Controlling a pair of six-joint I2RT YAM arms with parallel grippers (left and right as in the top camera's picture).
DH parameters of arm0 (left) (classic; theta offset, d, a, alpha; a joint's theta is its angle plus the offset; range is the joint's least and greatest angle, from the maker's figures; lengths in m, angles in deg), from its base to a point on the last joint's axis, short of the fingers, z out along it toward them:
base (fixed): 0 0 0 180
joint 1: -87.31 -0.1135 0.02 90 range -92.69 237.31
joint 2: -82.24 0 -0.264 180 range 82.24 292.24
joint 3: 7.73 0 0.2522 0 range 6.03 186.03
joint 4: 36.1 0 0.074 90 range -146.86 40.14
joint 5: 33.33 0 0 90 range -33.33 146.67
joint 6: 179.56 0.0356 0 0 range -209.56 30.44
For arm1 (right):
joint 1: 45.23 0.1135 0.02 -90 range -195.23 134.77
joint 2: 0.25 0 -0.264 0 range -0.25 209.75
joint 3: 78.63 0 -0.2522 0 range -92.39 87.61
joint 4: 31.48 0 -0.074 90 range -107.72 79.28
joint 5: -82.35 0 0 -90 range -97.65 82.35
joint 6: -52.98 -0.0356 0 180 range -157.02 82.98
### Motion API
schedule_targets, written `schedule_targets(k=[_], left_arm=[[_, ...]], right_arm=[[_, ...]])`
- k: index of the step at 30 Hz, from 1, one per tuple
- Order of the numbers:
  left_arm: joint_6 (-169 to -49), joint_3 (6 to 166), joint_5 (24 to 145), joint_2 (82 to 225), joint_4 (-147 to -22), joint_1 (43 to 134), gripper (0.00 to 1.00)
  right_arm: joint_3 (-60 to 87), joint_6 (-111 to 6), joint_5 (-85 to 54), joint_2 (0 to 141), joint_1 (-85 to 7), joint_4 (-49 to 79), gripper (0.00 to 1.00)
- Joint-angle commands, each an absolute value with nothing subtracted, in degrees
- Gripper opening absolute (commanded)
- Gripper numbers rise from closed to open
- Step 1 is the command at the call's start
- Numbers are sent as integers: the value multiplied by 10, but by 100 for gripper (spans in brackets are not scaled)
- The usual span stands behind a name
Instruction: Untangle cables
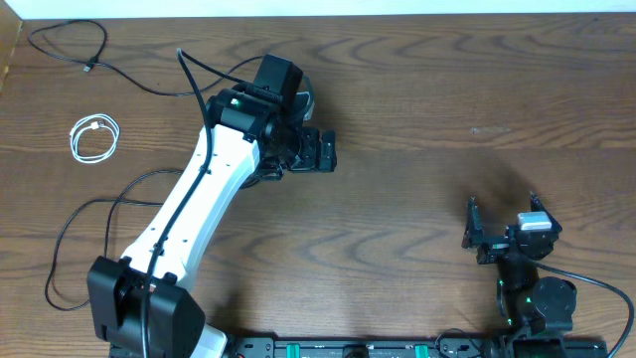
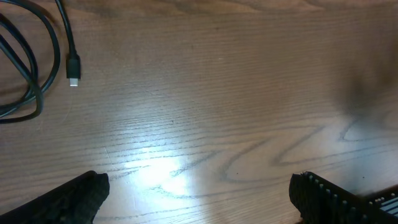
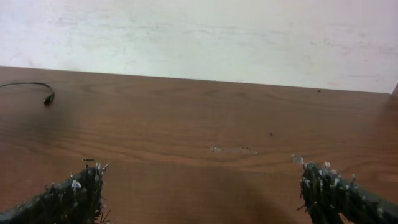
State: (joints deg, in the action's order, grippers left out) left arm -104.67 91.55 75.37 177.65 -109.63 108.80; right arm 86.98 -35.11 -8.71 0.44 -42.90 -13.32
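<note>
- Overhead: left gripper (image 1: pixel 323 151) sat over the middle of the table (image 1: pixel 447 80), jaws spread wide, nothing between them.
- Right gripper (image 1: pixel 503 211) sat near the front right edge, jaws spread too, empty.
- White cable (image 1: pixel 94 137) lay coiled at far left. A loose black cable (image 1: pixel 65 45) trailed across the back left corner, apart from the coil.
- Left wrist: a plugged black cable (image 2: pixel 73 65) lay looped at upper left, clear of the fingers (image 2: pixel 74 199).
- Plug markings were too small to read.
</note>
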Motion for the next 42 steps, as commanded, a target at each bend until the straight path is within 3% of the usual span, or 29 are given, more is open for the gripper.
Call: schedule_targets(k=[1, 21, 32, 42], left_arm=[[-1042, 915, 748, 1777, -1098, 1088, 98], [-1042, 899, 716, 1742, -1099, 1100, 98], [-1042, 679, 569, 1514, -1049, 1108, 98], [-1032, 537, 555, 1266, -1047, 1031, 98]], right_arm=[[873, -348, -86, 1, -429, -133, 99], [873, -348, -86, 1, -429, -133, 99], [873, -348, -86, 1, -429, -133, 99], [873, -348, -86, 1, -429, -134, 99]])
